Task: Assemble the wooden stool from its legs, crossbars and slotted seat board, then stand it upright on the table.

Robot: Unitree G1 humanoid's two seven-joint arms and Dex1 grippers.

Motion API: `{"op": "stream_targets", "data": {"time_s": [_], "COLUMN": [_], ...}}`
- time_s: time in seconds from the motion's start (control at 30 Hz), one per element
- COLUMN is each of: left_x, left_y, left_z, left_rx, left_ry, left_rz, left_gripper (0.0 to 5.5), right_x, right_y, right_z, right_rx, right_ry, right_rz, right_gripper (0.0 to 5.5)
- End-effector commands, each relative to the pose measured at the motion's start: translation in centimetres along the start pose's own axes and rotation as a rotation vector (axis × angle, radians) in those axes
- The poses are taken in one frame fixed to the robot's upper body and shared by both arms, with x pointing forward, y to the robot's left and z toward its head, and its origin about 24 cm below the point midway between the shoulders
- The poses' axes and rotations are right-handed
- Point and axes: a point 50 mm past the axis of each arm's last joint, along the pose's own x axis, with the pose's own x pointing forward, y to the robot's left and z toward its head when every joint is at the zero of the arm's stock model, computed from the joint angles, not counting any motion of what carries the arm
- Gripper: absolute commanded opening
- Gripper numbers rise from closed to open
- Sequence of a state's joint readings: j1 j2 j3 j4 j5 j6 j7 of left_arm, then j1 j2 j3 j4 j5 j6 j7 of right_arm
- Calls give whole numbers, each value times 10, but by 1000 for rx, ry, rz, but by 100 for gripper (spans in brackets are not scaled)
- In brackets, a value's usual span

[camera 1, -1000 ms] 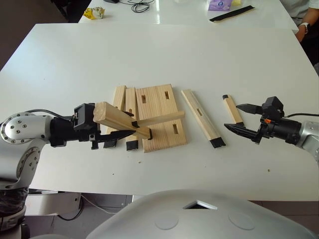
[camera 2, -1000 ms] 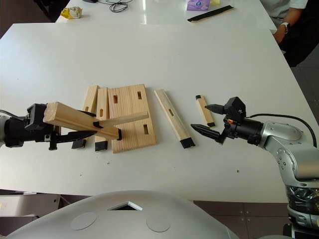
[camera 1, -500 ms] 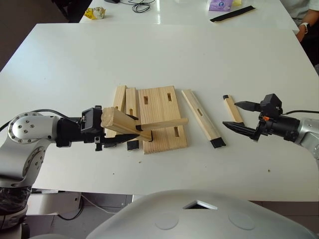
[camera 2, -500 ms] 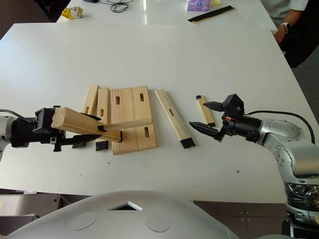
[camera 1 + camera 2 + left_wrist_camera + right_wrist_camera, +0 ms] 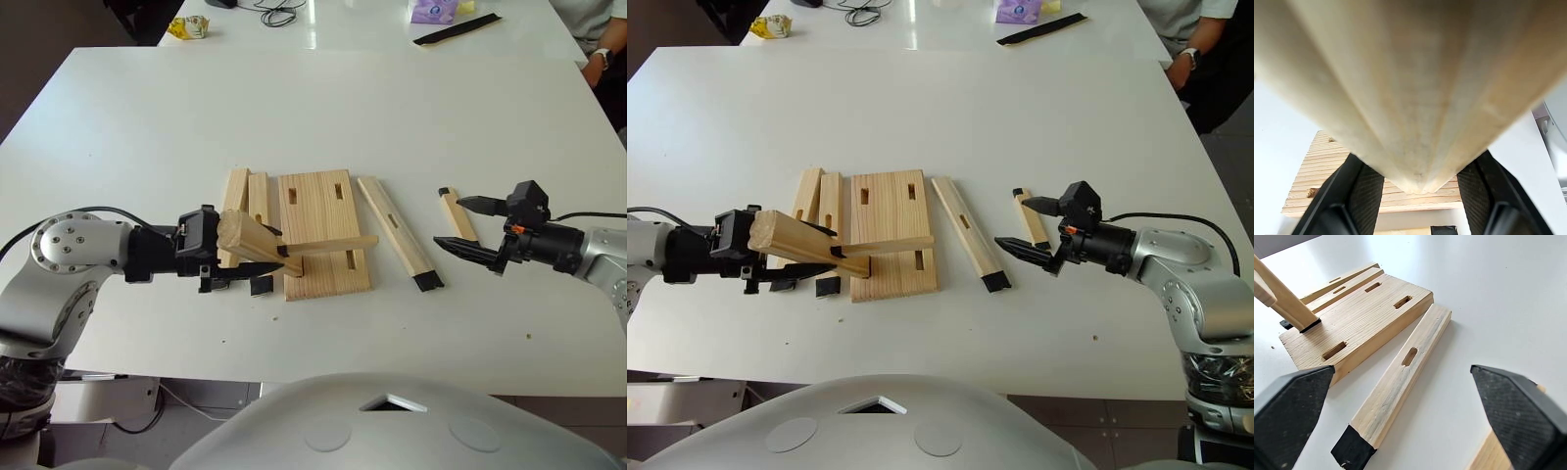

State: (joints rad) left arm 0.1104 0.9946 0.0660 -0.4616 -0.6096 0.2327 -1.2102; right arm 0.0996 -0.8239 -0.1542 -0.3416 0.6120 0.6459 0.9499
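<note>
the white table [image 5: 294, 108] is carrying everything. the slotted seat board [image 5: 318, 211] is lying flat about midway between its left and right edges, somewhat nearer the front edge. a loose slotted leg [image 5: 397, 230] is lying just beside the board on the right-edge side, and two more wooden pieces [image 5: 245, 191] are lying against its left-edge side. the left gripper [image 5: 257, 257] is clamping a thick leg [image 5: 235, 233] around its middle, tilting its black-capped end down onto the board, with a thin crossbar [image 5: 338, 242] reaching across the board. a short crossbar [image 5: 458, 217] is lying toward the right edge. the right gripper [image 5: 451, 221] is gaping wide and holding nothing, hovering by it.

nothing is bracing the board, so pushing the leg down is likely risking a skid, or the leg pivoting in its mid-length grip.
</note>
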Motion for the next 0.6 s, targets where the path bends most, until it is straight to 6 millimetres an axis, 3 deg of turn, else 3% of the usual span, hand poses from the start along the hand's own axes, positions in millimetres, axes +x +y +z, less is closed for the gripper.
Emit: {"op": "stream_targets", "data": {"time_s": [0.03,0.27,0.6], "left_x": [2,7,16], "left_y": [-8,14,14], "left_z": [-42,-40,-37], "left_rx": [-213,-332,-259], "left_ry": [192,86,73], "left_rz": [-3,91,75], "left_gripper": [206,206,206], "right_x": [2,5,7], "right_y": [0,2,1], "right_z": [2,2,6], "right_rx": [1,1,-12], "right_ry": [-3,-4,-4], "right_rz": [3,9,17], "right_gripper": [513,513,513]}}
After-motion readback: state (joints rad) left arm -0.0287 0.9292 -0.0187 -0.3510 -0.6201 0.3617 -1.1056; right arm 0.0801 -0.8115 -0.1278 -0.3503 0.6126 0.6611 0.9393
